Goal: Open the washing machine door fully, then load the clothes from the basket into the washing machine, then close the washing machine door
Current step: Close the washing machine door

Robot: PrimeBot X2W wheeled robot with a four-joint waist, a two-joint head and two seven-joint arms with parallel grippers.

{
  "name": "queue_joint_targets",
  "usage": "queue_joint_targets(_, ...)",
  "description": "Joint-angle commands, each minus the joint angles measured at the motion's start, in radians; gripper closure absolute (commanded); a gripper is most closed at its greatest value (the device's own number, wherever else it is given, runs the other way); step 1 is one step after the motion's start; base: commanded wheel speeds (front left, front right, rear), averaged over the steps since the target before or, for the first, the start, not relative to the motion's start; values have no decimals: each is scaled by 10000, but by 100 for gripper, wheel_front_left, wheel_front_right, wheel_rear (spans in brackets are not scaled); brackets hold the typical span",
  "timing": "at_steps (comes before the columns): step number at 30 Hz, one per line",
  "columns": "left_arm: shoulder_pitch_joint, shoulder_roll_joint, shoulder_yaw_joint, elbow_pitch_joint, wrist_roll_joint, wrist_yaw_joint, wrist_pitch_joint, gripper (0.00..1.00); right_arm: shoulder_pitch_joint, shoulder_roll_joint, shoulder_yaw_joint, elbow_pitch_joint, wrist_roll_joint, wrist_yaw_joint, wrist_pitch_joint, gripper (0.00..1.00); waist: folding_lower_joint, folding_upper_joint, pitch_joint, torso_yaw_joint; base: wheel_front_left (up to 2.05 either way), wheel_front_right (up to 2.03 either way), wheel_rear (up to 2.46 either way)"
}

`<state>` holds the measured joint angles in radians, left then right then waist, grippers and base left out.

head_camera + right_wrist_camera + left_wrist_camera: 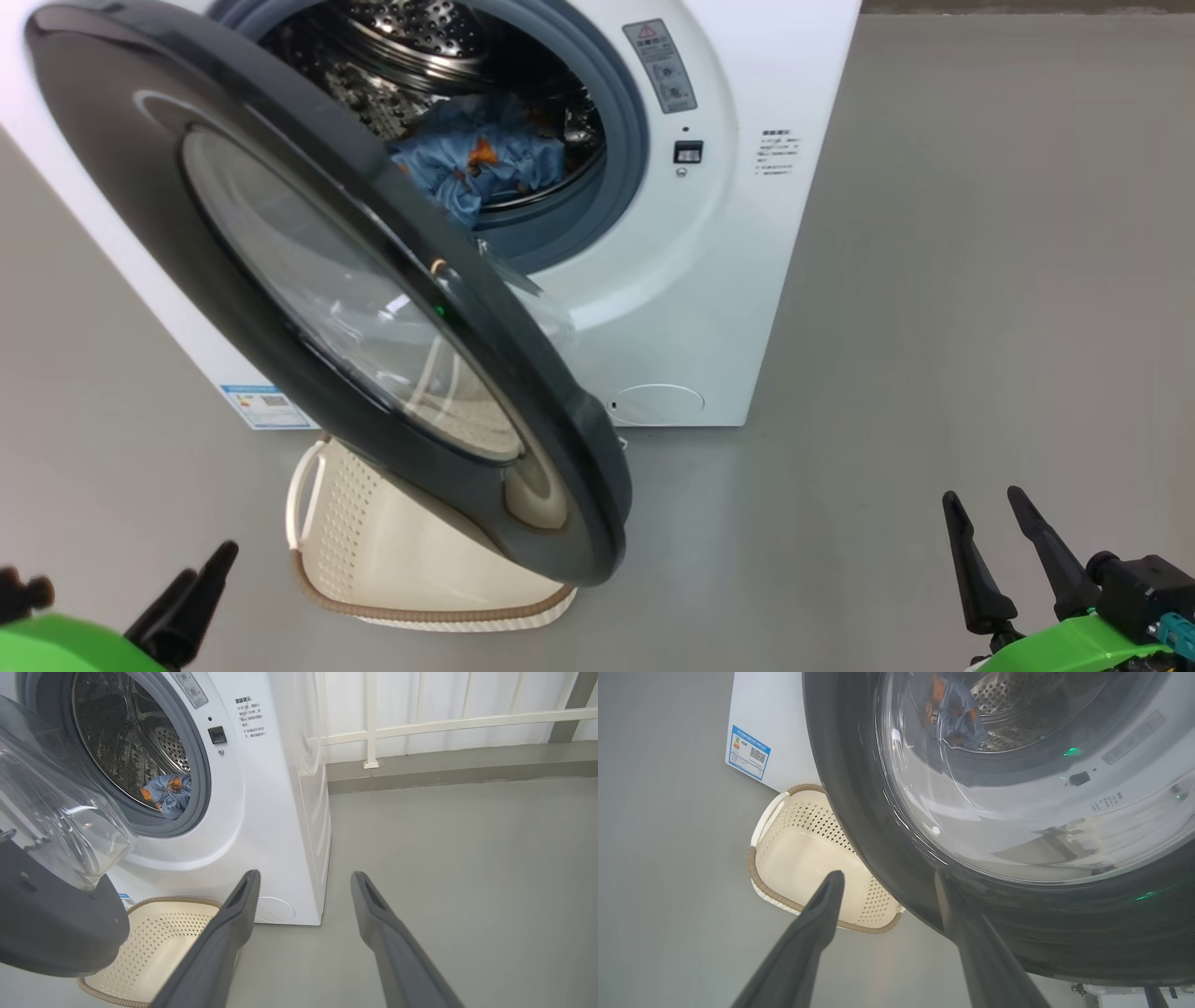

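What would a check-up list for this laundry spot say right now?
Surface: smooth grey floor.
Job's things: washing machine door stands partly open, hanging over the basket. Blue bear-print clothes lie in the drum of the washing machine. No clothes in the part of the basket that shows.
Clutter: nothing seen.
End effectors: left end effector open, near the door's rim, holding nothing. Right end effector open, holding nothing.
Cables: nothing seen.
Surroundings: white railing beyond the machine; blue label at its lower front corner.
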<state>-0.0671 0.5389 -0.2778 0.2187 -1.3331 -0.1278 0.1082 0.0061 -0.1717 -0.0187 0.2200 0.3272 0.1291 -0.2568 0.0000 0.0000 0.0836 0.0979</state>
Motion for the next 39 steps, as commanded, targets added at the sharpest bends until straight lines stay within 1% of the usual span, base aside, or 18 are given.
queue_joint_targets(1,-197,395,252,-7,112,-29,-473,0,92,-178,177,-200,117,16,-49,0,0,0,35,-136,0,0,0)
queue_joint_targets(6,-182,327,-372,349,121,-29,-1957,0,41,-182,135,-155,139,16,-49,0,0,0,52,-367,0,0,0)
queue_joint_targets(9,-248,382,-730,572,231,-29,-2790,0,16,-171,93,-127,158,16,-49,0,0,0,52,-491,0,0,0)
queue_joint_targets(11,-316,425,-991,739,455,-29,-3241,0,-7,-140,73,-109,151,16,-49,0,0,0,45,-577,0,0,0)
queue_joint_targets(12,-316,425,-991,739,455,-29,-3241,0,-7,-140,73,-109,151,16,-49,0,0,0,45,-577,0,0,0)
queue_joint_targets(14,-401,525,-1322,979,1068,-29,-3531,0,-29,-119,67,-109,144,16,-49,0,0,0,39,-662,0,0,0)
queue_joint_targets(16,-479,474,-1423,1218,1622,-29,-3663,0,-53,-111,74,-111,147,16,-49,0,0,0,30,-755,0,0,0)
queue_joint_targets(17,-543,387,-1317,1290,1915,-29,-3683,0,-57,-110,39,-119,152,16,-49,0,0,0,33,-767,0,0,0)
queue_joint_targets(22,-471,-351,72,1059,3873,-29,-3696,0,-115,-69,-27,-208,144,16,-49,0,0,0,109,-894,0,0,0)
queue_joint_targets(28,-68,-1212,1228,575,6053,-29,-3698,0,-197,-35,-44,-295,118,16,-49,0,0,0,111,-1024,0,0,0)
queue_joint_targets(32,246,-1826,1833,336,7052,-29,-3699,0,-175,-27,-70,-302,121,16,-49,0,0,0,80,-1062,0,0,0)
queue_joint_targets(34,394,-2033,2072,306,7519,-29,-3699,0,-156,-27,-83,-303,124,16,-49,0,0,0,73,-1071,0,0,0)
queue_joint_targets(36,544,-2323,2396,368,7755,-29,-3699,0,-142,-24,-92,-283,115,16,-49,0,0,0,60,-1074,0,0,0)
queue_joint_targets(39,725,-2594,2639,417,8117,-29,-3699,0,-120,-8,-74,-245,97,16,-49,0,0,0,17,-1083,0,0,0)
